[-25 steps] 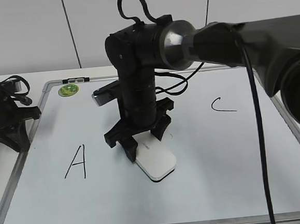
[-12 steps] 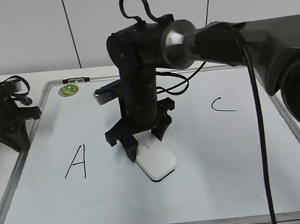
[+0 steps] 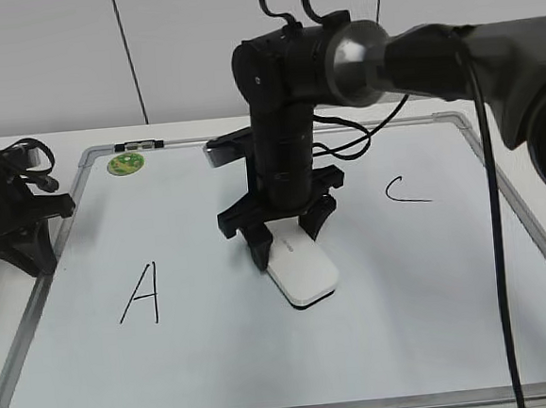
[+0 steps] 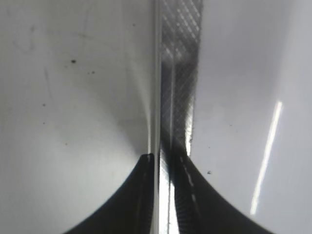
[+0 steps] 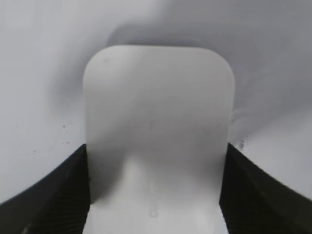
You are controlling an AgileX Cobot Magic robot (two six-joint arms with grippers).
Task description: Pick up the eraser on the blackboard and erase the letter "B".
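Gripped the eraser [image 3: 302, 270] across its long sides with the right end effector [image 3: 289, 248], flat on the blackboard [image 3: 434, 324] about mid-table between the "A" [image 3: 140, 295] and "C" [image 3: 406, 192]; probably best kept level, pressed evenly and swept in short overlapping strokes, with no letter "B" on show, perhaps hidden under the arm. Looked a smooth white rounded-rectangle block, dark beneath, on a glossy pale board framed in grey metal. Could not tell whether the left end effector [image 4: 158, 158], nearly closed at the frame by the table's left edge, pinched anything.
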